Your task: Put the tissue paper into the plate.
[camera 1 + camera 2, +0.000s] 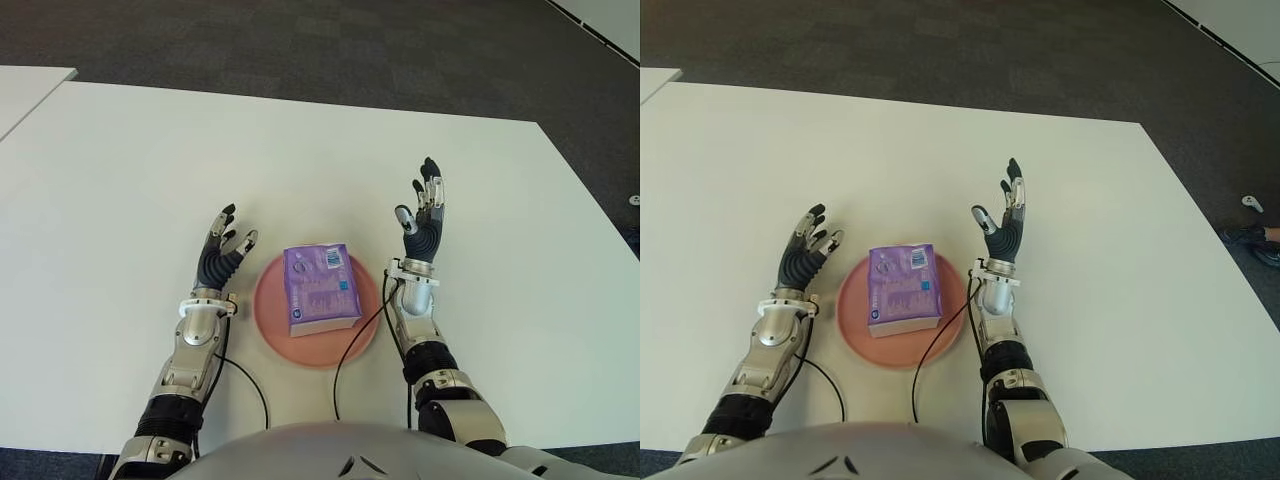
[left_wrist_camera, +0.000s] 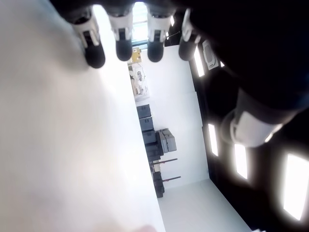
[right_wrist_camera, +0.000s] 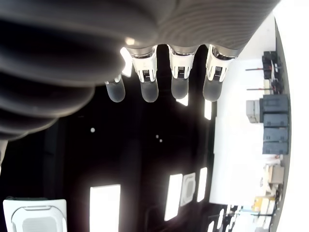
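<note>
Purple tissue packet [image 1: 321, 287] lies inside the pink plate [image 1: 272, 318] on the white table [image 1: 130, 190] (barcode side up). Left hand [image 1: 222, 256] and right hand [image 1: 424, 222] flank the plate, fingers spread, holding nothing.

Desk [image 1: 120, 170] bare ahead of and outboard of both hands; free passage there. Centre blocked: plate [image 1: 268, 310] with tissue pack [image 1: 320, 288] lying in it, between left hand [image 1: 222, 250] and right hand [image 1: 425, 215]. Both hands just beside plate rim, fingers spread, empty.
</note>
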